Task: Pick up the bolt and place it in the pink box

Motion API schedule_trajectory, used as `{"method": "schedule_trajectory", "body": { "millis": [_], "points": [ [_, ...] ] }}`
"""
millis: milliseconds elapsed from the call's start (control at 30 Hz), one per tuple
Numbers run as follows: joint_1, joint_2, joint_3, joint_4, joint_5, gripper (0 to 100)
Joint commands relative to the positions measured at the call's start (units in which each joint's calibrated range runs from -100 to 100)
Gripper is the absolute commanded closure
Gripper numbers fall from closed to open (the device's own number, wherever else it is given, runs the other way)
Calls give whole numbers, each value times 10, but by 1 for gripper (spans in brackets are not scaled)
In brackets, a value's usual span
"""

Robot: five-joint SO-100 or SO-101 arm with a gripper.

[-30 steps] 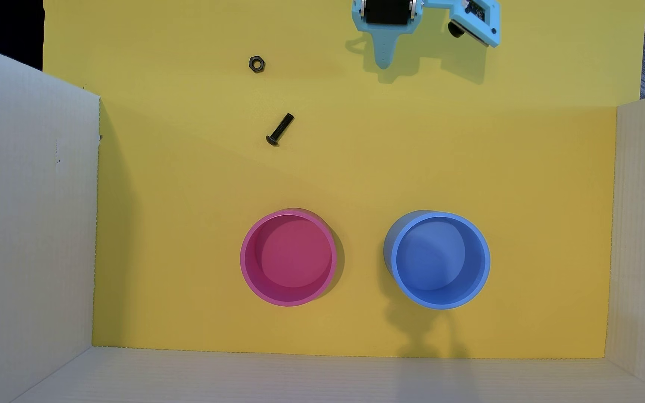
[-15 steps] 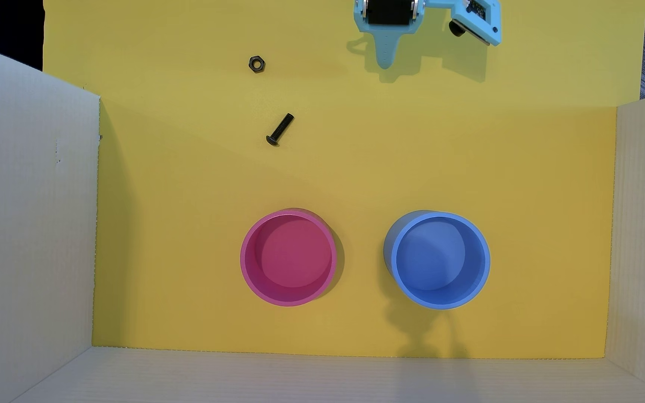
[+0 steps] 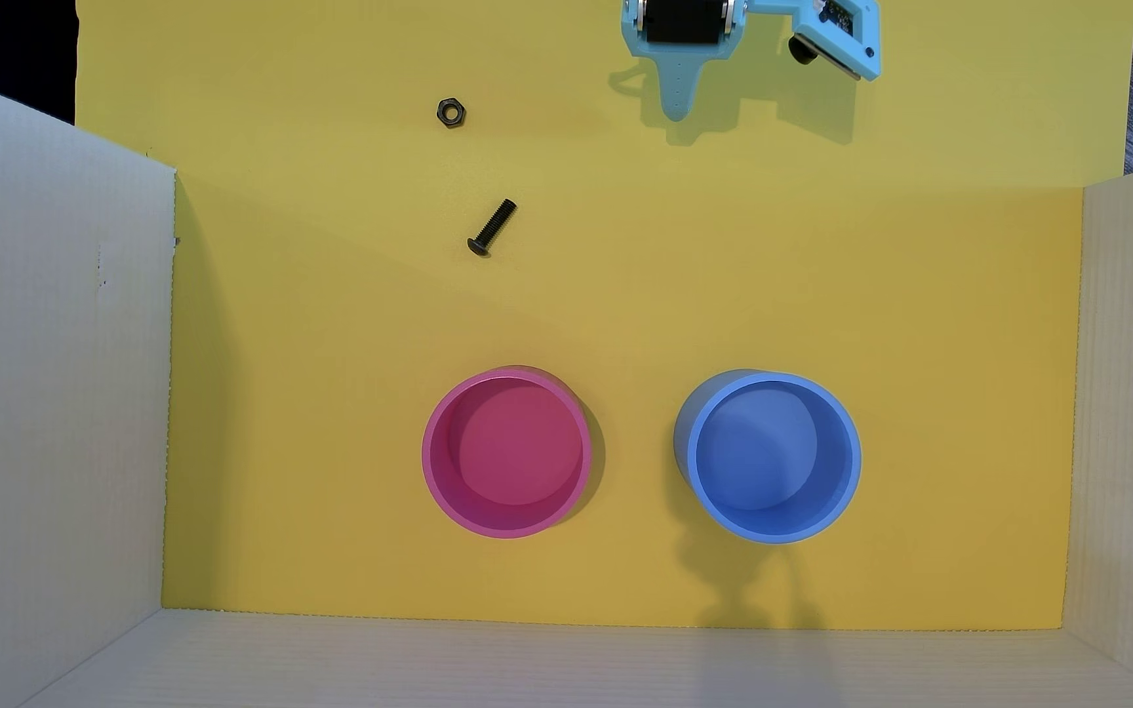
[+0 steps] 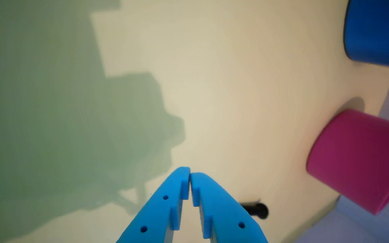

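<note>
No readable text, label, brand, number or sign shows in either view.

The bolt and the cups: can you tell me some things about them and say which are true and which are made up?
1. The bolt lies flat on the yellow mat. True.
2. The bolt is inside the pink cup. False: the pink cup is empty and the bolt lies apart from it on the mat.
3. The claw is holding the bolt. False: its tips are together with nothing between them, and the bolt lies beside it in the wrist view.
4. A small nut sits on the mat, apart from the bolt. True.
5. The blue cup has the nut in it. False: the blue cup is empty.
</note>
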Motion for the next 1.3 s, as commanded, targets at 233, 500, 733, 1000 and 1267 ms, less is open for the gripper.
{"method": "schedule_trajectory", "body": {
  "millis": [233, 500, 733, 1000, 1267],
  "points": [
    [172, 2, -5, -8, -1, 99],
    [196, 2, -15, -4, -1, 99],
    [274, 2, -45, -11, -1, 99],
    [344, 2, -33, -77, -2, 98],
    [341, 2, 12, -181, 30, 99]
  ]
}}
